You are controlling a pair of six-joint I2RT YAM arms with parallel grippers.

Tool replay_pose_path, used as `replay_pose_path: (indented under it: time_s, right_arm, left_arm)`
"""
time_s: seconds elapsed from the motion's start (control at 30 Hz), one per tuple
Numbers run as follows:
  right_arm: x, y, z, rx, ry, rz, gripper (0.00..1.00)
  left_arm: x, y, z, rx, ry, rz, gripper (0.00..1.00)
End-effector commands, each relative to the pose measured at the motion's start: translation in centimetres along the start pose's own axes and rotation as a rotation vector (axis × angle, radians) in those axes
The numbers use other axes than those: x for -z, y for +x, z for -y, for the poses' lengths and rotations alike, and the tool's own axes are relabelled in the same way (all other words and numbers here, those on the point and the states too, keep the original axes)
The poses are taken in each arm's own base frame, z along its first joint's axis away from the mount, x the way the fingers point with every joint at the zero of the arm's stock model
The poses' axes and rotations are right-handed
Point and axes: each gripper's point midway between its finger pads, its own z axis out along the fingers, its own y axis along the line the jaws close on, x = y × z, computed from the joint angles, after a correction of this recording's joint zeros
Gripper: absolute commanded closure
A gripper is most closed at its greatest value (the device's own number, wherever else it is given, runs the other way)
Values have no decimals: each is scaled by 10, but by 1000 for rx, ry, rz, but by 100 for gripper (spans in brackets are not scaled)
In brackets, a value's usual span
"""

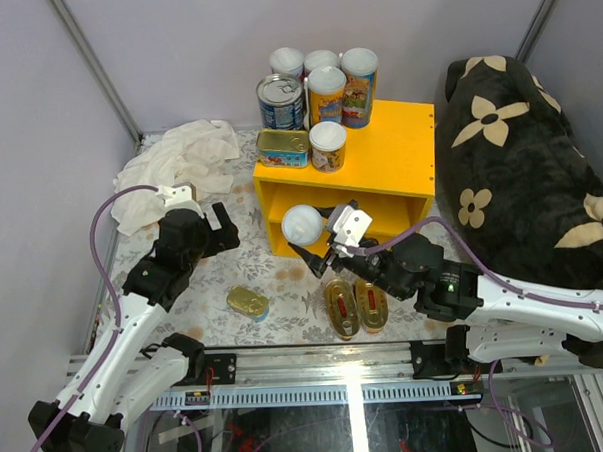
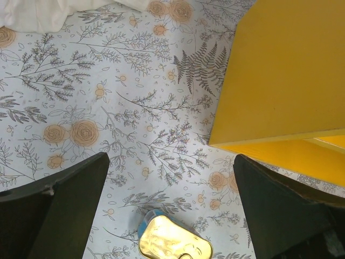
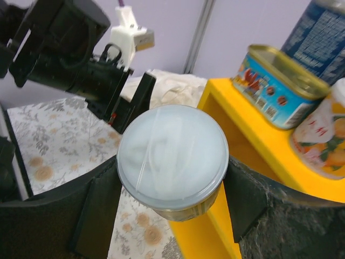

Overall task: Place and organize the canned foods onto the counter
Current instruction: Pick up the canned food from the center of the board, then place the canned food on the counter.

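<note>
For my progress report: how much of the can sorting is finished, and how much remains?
Done: seven cans stand on top of the yellow counter, including the blue-labelled steel can and a rectangular tin. In hand: the right jaws grip a white-lidded can in front of the counter. Left: three gold oval tins on the floral floor, one near the open left jaws.

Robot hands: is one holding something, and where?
The right gripper holds the white-lidded can by its sides, just under the lid. The left gripper is open and empty.
</note>
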Motion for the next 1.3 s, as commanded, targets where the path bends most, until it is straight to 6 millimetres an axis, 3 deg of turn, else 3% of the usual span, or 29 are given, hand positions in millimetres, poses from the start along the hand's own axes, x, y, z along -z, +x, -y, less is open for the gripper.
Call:
replay_pose_path:
  time_s: [0.0,0.53,0.83,1.0,1.27]
  right_arm:
    - [18,-91,44,-22,135,220,100]
    - [43,-154,111,103,418,289,100]
    - [81,-199,167,91,661,322,100]
    - [84,-195,197,35,748,248,100]
    - [49,-136,254,-79,775,3,100]
  left_arm:
    - [3,-23,2,-1,6,78,0]
    - [3,-24,4,-18,23,77,0]
    - [3,-23,11,-22,62,70,0]
    - [3,-23,14,-19,79,67,0]
    - [2,-20,19,-21,103,51,0]
